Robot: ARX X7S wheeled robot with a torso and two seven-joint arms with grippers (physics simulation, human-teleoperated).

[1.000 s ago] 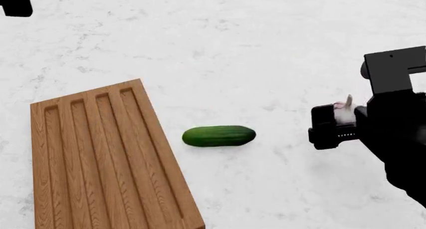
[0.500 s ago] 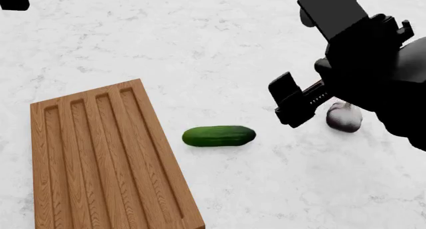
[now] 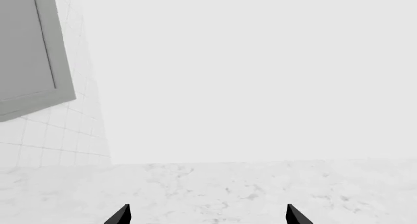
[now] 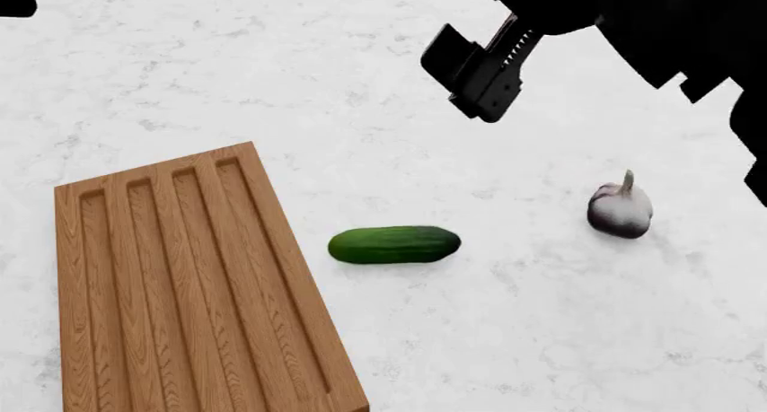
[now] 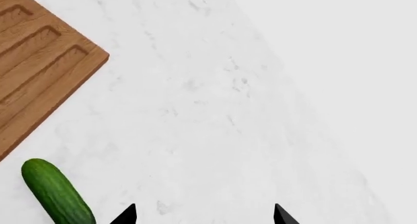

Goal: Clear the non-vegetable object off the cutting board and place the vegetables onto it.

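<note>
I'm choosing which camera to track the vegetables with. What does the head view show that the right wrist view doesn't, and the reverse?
Only the head view shows the garlic bulb lying on the counter and the right gripper raised above the counter, empty. Only the right wrist view shows the wall beyond the counter's edge. Both show the cucumber on the white counter beside the bare cutting board, not on it.

So from the right wrist cam you get mostly white marbled counter point(image 5: 215, 112). The cutting board point(image 5: 39, 63) pokes in around 10 o'clock, just one corner of it, wood grain and a few grooves showing. The cucumber point(image 5: 57, 192) sits down at about 7 o'clock, dark green, lying on the counter near the board's edge but not touching it. Two black fingertips point(image 5: 125, 215) of the right gripper point(image 5: 203, 215) peek in at 6 o'clock, spread apart with bare counter between them.
</note>
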